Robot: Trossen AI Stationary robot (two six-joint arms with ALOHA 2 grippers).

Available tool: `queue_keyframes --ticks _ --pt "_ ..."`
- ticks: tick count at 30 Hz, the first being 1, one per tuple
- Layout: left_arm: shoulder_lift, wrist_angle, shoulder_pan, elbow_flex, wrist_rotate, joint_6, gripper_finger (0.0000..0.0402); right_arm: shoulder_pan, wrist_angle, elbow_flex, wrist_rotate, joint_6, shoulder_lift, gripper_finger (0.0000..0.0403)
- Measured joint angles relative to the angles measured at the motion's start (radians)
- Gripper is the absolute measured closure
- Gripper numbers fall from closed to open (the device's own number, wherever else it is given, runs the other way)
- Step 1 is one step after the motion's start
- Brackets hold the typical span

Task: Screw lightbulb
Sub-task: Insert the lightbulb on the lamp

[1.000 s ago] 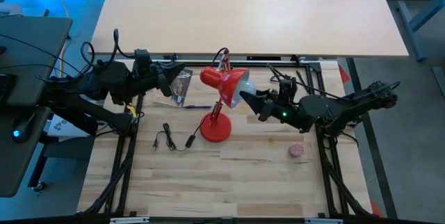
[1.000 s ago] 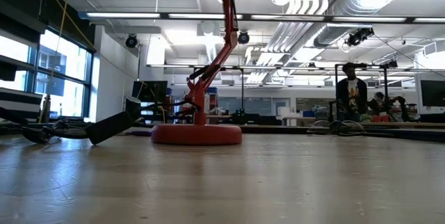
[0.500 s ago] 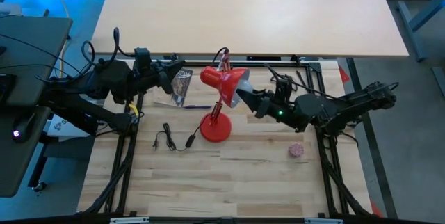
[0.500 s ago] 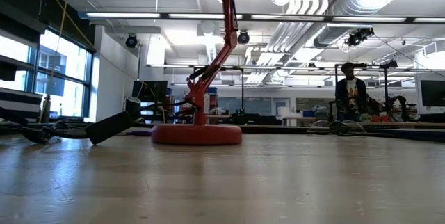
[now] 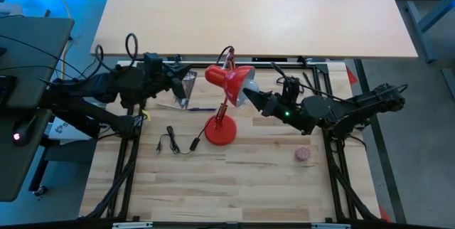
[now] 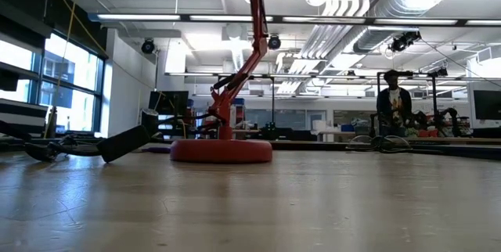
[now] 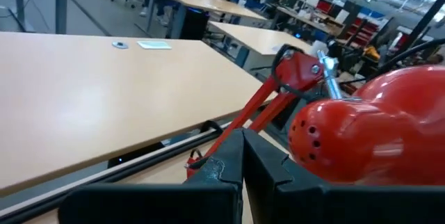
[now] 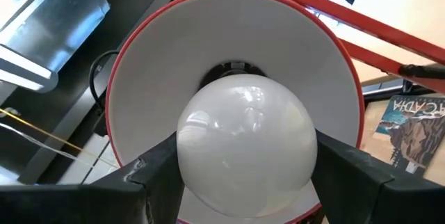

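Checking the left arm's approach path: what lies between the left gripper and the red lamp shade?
In the high view, a notebook lies on the table between the left gripper and the red lamp shade.

The lamp (image 5: 222, 115) is stood on the table (image 5: 249, 186) near its middle — the shade (image 5: 229, 81) is tilted toward the right arm. The lightbulb (image 8: 247, 140) is seated in the shade's mouth, between the 2 fingers of the right gripper (image 5: 249, 97). The left gripper (image 5: 181, 80) is placed just behind the shade, on its left. A ball (image 5: 304, 153) lies to the lamp's right, a plug and cord (image 5: 178, 144) to its left — a notebook (image 5: 186, 90) sits beyond the cord.
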Motion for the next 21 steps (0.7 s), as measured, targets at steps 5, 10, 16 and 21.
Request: queue_keyframes --ticks 5,10,16,21 --pt "0.016 0.002 0.028 0.0 0.005 0.0 0.0401 0.0 0.007 0.0 -0.024 0.003 0.0 0.0148" --pt "0.017 0.024 0.049 0.0 0.028 0.001 0.0401 0.0 0.009 0.0 -0.048 -0.004 0.0 0.0148" --pt "0.017 0.033 0.055 0.0 0.127 -0.002 0.0401 -0.007 0.007 0.0 -0.067 0.003 0.0 0.0148" --pt "0.016 0.032 0.06 0.0 0.243 0.043 0.0401 -0.006 -0.002 0.0 -0.07 0.003 0.006 0.0148"
